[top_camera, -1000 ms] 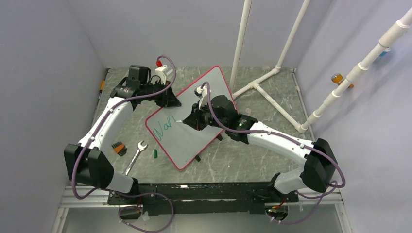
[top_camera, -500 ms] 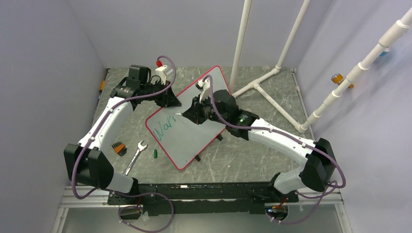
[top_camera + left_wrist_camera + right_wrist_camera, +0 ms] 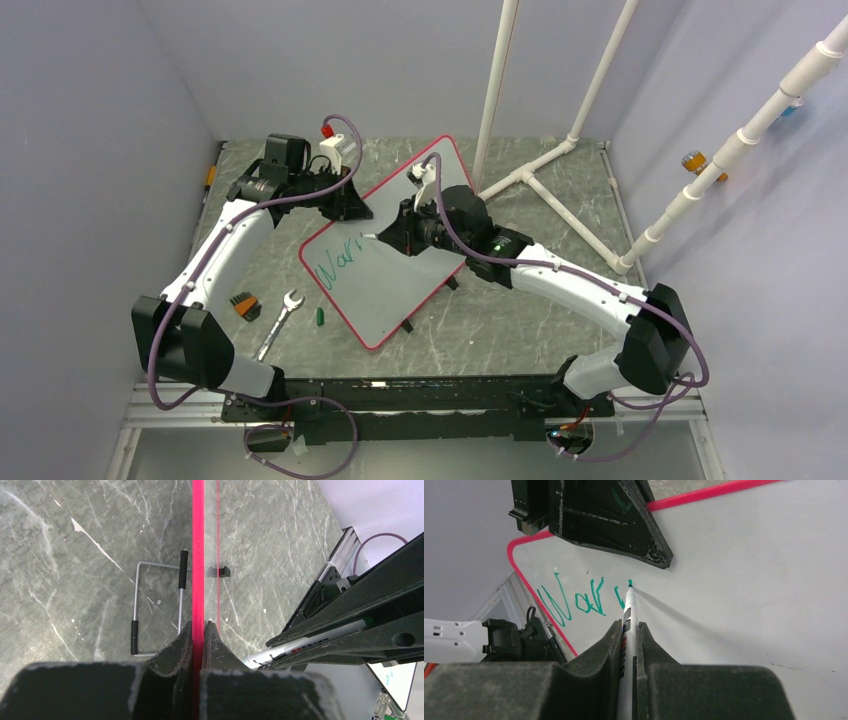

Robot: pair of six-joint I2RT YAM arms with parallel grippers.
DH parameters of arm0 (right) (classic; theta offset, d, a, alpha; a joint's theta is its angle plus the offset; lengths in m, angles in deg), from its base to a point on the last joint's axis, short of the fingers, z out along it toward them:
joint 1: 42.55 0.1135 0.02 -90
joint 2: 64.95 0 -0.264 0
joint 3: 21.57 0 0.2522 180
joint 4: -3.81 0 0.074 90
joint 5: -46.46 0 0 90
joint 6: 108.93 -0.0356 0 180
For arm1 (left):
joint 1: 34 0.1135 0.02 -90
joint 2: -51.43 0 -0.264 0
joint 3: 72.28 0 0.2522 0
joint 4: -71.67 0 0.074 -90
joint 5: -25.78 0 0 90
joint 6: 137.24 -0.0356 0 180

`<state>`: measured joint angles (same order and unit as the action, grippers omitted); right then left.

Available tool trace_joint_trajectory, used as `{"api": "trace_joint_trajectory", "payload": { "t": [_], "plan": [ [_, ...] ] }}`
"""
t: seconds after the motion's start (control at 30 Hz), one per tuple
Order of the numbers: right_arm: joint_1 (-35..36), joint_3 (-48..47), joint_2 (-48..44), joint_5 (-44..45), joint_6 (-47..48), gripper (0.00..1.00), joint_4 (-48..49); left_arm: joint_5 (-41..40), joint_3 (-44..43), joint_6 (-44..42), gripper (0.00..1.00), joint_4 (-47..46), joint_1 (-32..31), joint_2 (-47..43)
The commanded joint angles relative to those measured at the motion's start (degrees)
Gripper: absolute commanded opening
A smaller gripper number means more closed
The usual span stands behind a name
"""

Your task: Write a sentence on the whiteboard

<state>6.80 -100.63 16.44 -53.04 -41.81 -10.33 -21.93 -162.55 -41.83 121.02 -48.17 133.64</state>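
Note:
The whiteboard [image 3: 400, 280], white with a thin red rim, lies tilted mid-table. Green lettering [image 3: 335, 262] near its left corner reads "War" plus a started stroke; it shows in the right wrist view [image 3: 574, 600] too. My left gripper [image 3: 350, 207] is shut on the board's red rim [image 3: 198, 555] at the far left edge. My right gripper [image 3: 392, 238] is shut on a white marker [image 3: 628, 617], whose green tip touches the board just right of the last letter. The marker also shows in the left wrist view [image 3: 300, 644].
A silver wrench [image 3: 280, 322], a green marker cap [image 3: 320, 316] and an orange-black bit holder [image 3: 243, 304] lie left of the board. White PVC pipes [image 3: 545, 170] stand at the back right. The board's wire stand [image 3: 157, 610] shows under it.
My right gripper moved the marker up and right along the board, and the lettering grew from "War" with another green stroke. The left gripper stayed on the rim.

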Motion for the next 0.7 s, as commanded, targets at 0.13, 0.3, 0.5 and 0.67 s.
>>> {"api": "trace_joint_trajectory", "payload": {
  "t": [0.13, 0.3, 0.5, 0.67],
  "plan": [
    [-0.28, 4.65, -2.05, 0.28, -1.83, 0.0, 2.2, -4.12, 1.06, -6.24, 0.0, -1.23, -1.65, -0.12],
    [-0.3, 5.5, -2.47, 0.27, -2.37, 0.0, 2.55, -4.05, 1.01, -6.29, 0.0, -1.24, -1.68, -0.13],
    [-0.34, 2.98, -1.79, 0.7, -1.68, 0.0, 1.52, -4.03, 1.17, -6.27, 0.0, -1.32, -1.71, -0.15],
    [-0.45, 0.1, -0.67, 0.93, -0.66, 0.0, 0.65, -3.92, 1.19, -6.29, 0.0, -1.31, -1.73, -0.21]
  ]
}}
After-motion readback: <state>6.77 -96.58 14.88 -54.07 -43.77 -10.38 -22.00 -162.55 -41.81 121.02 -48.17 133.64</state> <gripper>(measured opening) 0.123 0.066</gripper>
